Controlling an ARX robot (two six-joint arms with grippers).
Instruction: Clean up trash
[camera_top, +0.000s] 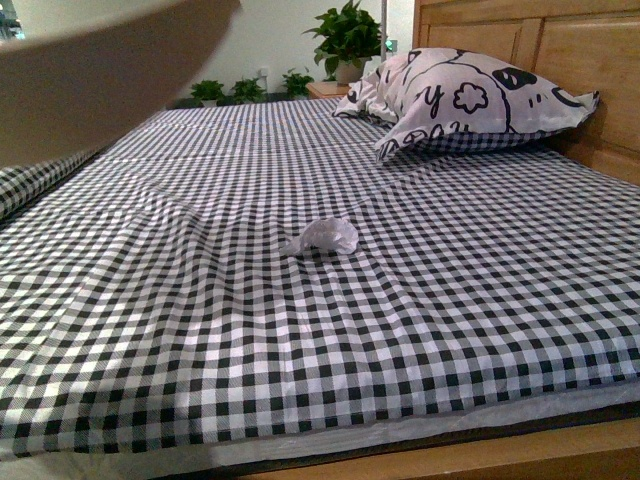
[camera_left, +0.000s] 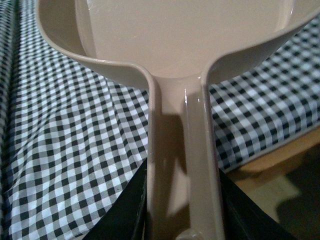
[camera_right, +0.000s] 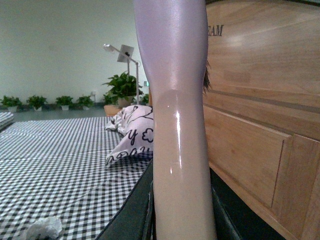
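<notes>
Clenched on the handle of the pink-beige dustpan (camera_left: 190, 35) with the left gripper (camera_left: 182, 222) — dark jaws pressed against both sides of the handle. Held with the wide scoop out ahead, over the black-and-white checked bedcover (camera_left: 65, 150), close to the wooden bed edge. In the front view, seen only as a pale blurred shape filling the upper left corner of the frame.

Grasped the same way with the right gripper (camera_right: 182, 220): a brush (camera_right: 177, 100), its glossy handle lilac further out and beige nearer the jaws, dark jaws touching it on either side. A small dark tuft showing beside the handle, against the wooden headboard (camera_right: 260, 100).

Out on the cover, the trash (camera_top: 325, 237) — a small white crumpled wad, lying alone just above the middle of the front frame, well apart from both tools. Further back, at the upper right, a white pillow (camera_top: 470, 95) with black drawings, just beside the headboard. Beyond it, potted plants (camera_top: 347, 35) at the top centre, by the pale wall.
</notes>
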